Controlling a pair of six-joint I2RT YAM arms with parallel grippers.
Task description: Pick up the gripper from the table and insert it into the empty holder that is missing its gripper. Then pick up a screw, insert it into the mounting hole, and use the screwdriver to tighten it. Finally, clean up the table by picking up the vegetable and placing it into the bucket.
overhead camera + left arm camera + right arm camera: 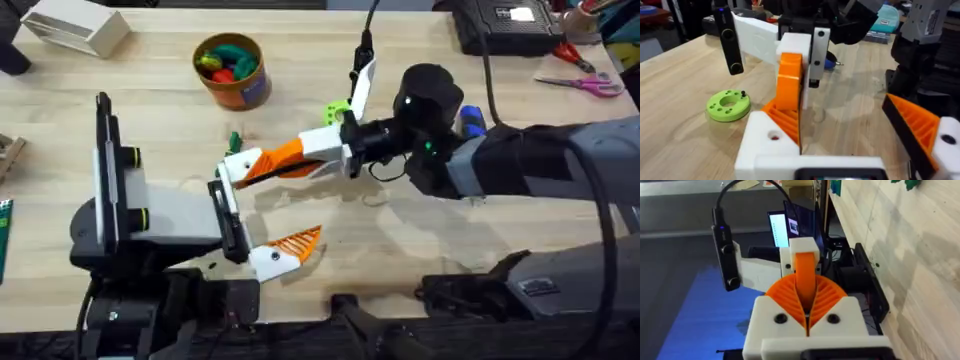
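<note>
The right gripper (288, 160) is clenched on the gripper (278, 157), the loose orange ribbed finger, pinching it between its own two orange pads (826, 296); in the right wrist view the held piece stands up out of the closed jaws. Directly at those jaws is the holder (767, 142), the white bracket of the left gripper (240, 215), and the held finger sits against it on the side that lacks a pad. The left gripper's jaws are spread, with its one orange pad (297, 241) on the side of the gap opposite the held finger and nothing between them.

Just beyond the jaws on the table lie the vegetable (234, 140), small and dark green, and a bright green ring (336, 112). The screwdriver (470, 122) shows as a blue end behind the right arm's wrist.

Farther out, the bucket (233, 70) stands upright with coloured toy pieces inside. A white box (78, 29) sits near the far left corner, well apart from the jaws. The vegetable lies between the jaws and the bucket. Scissors (585, 84) lie by the far right edge.
</note>
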